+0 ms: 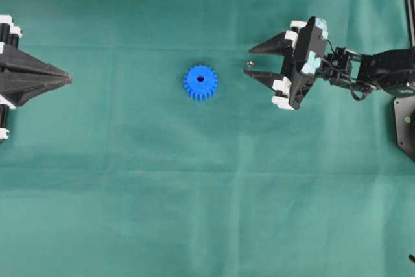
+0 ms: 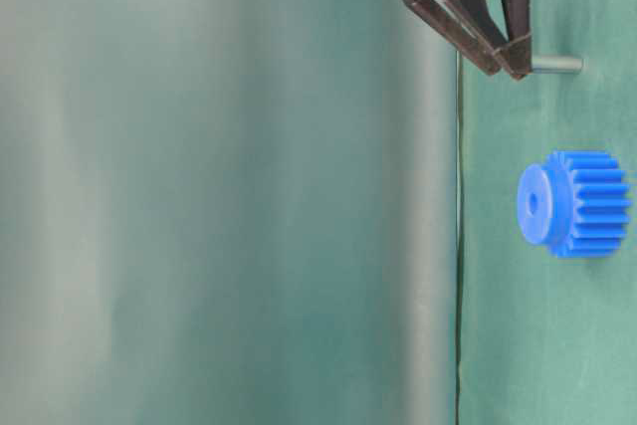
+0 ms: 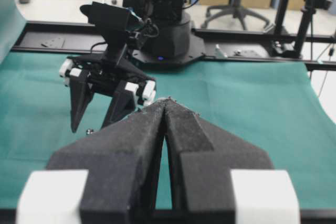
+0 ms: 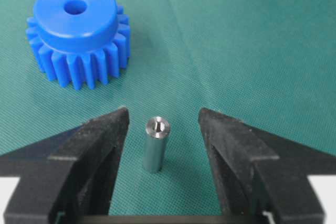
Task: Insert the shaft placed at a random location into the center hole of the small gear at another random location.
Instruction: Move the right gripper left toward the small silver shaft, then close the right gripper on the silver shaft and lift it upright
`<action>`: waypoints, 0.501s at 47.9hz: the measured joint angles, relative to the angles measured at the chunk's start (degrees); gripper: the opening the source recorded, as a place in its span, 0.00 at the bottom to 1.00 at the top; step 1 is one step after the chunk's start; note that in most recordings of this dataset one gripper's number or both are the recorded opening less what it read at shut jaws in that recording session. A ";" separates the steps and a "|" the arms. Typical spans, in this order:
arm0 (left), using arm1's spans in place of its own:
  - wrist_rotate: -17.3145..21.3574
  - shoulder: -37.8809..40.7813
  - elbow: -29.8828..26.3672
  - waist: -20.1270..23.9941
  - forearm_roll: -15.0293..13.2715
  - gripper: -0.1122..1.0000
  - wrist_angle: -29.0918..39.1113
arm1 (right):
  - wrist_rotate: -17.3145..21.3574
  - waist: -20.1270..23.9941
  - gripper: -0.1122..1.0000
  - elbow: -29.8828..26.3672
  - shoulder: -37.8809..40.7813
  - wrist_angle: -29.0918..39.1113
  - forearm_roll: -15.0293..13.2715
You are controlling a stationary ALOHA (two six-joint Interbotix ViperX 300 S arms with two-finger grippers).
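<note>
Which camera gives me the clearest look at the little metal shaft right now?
The right wrist view: the shaft stands upright on the cloth, close up, between the open right gripper's fingers, untouched. Overhead it is a tiny speck; the table-level view shows it sideways, partly behind a fingertip; the left wrist view shows only a dot.

No readable text, label, brand, number or sign on anything in view.

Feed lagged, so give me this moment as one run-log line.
right end effector: open, straddling upright shaft | left end effector: shut, idle | small gear: flat, center hole empty
</note>
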 measured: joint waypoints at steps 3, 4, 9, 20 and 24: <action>-0.09 0.00 0.00 0.00 0.00 0.10 0.00 | 0.09 -0.09 0.61 -0.18 0.35 -0.09 0.00; -0.09 0.00 0.00 0.00 0.00 0.10 0.00 | 0.09 -0.09 0.61 -0.18 0.53 -0.09 0.00; -0.18 0.00 0.00 0.00 -0.09 0.10 0.00 | 0.09 -0.09 0.57 -0.35 1.23 -0.18 0.00; -0.26 0.00 0.00 0.00 -0.09 0.10 0.00 | 0.09 -0.09 0.25 -0.35 1.67 -2.37 -0.53; -0.26 0.00 0.00 0.00 -0.09 0.10 0.00 | 0.18 -0.09 0.25 -0.44 1.67 -3.08 -0.44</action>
